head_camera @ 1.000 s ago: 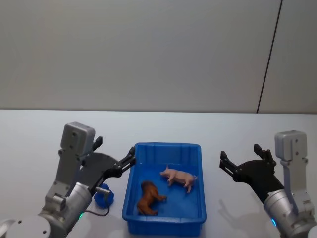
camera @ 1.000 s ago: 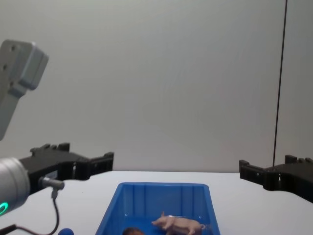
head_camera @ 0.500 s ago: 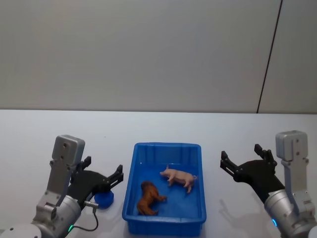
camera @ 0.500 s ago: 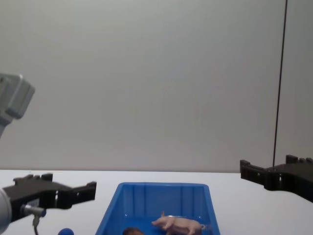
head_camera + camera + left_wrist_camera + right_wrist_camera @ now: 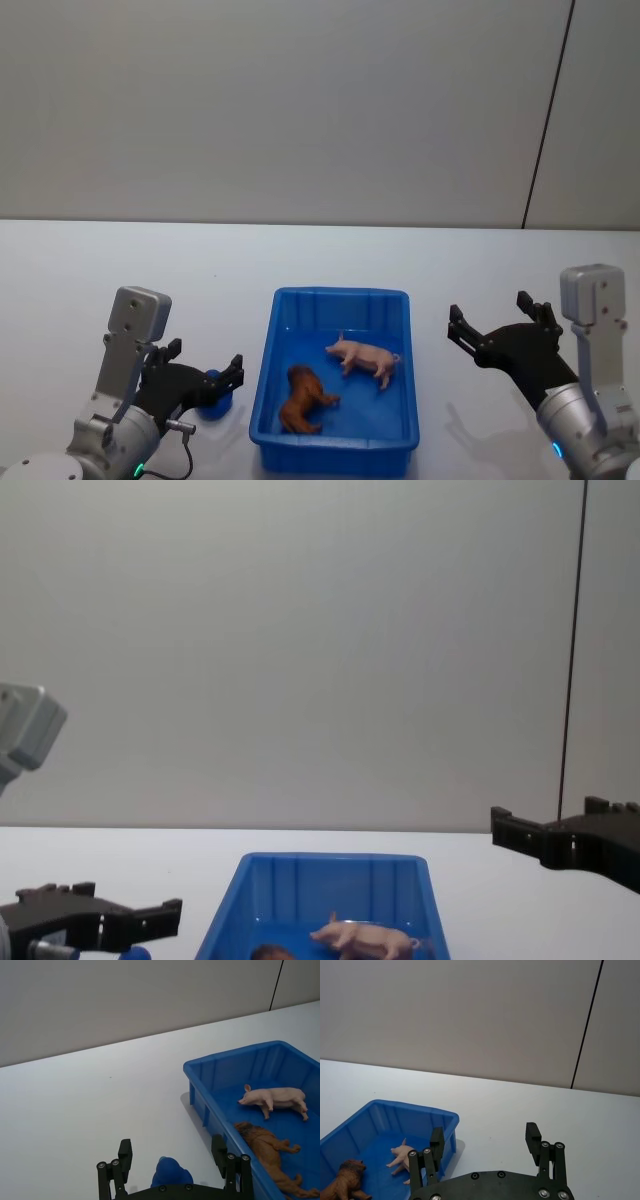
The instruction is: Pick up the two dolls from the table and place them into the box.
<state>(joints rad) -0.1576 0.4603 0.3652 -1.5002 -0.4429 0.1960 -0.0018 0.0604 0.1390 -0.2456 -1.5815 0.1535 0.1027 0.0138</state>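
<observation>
Pig and brown doll both lie inside the box; left gripper and right gripper flank it, spread wide, empty

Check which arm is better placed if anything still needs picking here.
Neither needs to: the brown animal and pig already lie in the box. For the small blue object on the table, left: its open end effector hovers there, while the right end effector is across the box.
</observation>
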